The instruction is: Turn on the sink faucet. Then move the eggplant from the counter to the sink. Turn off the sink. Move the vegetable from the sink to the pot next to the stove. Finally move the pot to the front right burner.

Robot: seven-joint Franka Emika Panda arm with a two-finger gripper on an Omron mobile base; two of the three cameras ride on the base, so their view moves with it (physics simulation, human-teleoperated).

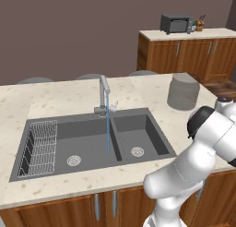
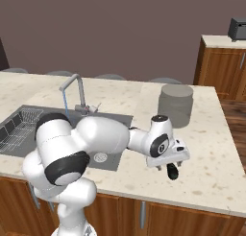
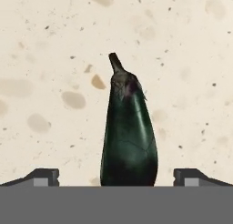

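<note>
The small, elongated, almost black eggplant (image 3: 129, 132) is seen lying on the beige speckled stone counter (image 3: 54, 59), its stem end pointing away from the hand, well to the right of the dark grey double-basin sink (image 1: 87, 143). The two-finger gripper (image 3: 116, 176) is poised directly over it with its jaws spread wide, one dark tip on either side of the thick end; nothing is held. In the right base view the gripper (image 2: 172, 169) is seen low over the counter's front edge.

The step in hand is judged to be the pick-up. It would be done best if the hand were lowered straight down, the vegetable kept centred between the tips, and the jaws closed across its broad belly, since the glossy tapered skin could slip.

A thin blue stream is running from the slim grey metal sink faucet (image 1: 104, 94), so the tap is judged already on. A lighter grey ribbed cylinder (image 1: 183, 91) stands behind on the counter; wooden cabinets (image 1: 184, 55) are set against the brown wall.
</note>
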